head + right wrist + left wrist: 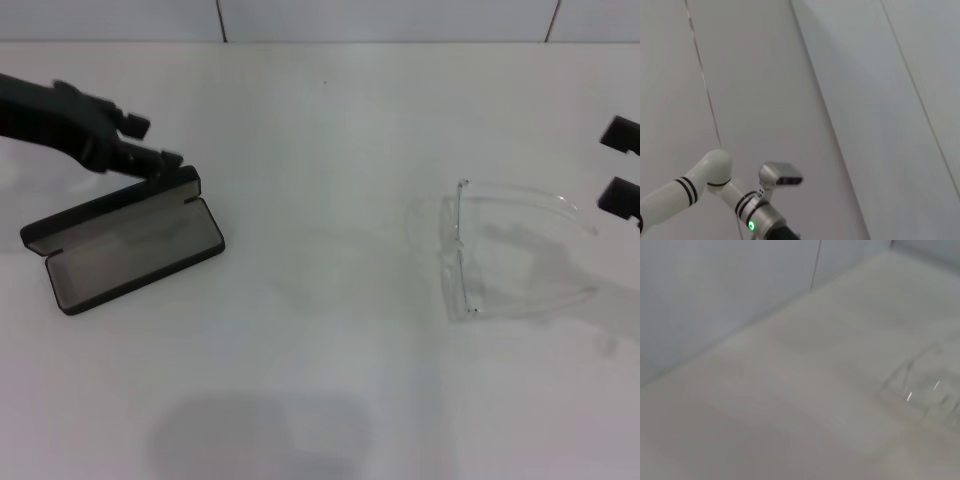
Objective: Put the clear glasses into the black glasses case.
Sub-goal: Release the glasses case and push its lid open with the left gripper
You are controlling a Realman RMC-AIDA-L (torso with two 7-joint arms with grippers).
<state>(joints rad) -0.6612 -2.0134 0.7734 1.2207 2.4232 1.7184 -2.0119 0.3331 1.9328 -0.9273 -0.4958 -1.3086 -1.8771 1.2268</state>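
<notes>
White table [330,150] — clear glasses [505,255] below and left of parted, empty right claw [622,165].

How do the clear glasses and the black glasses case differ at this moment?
The clear glasses are transparent and lie to the robot's right; the black glasses case is opaque and lies to its left. The case is open, with the left end effector above its lid; nothing touches the glasses. Both rest on the white table.

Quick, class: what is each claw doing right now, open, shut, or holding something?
Left claw: above the open black glasses case's lid; open.
Right claw: open, empty, high to the right of the clear glasses.
</notes>
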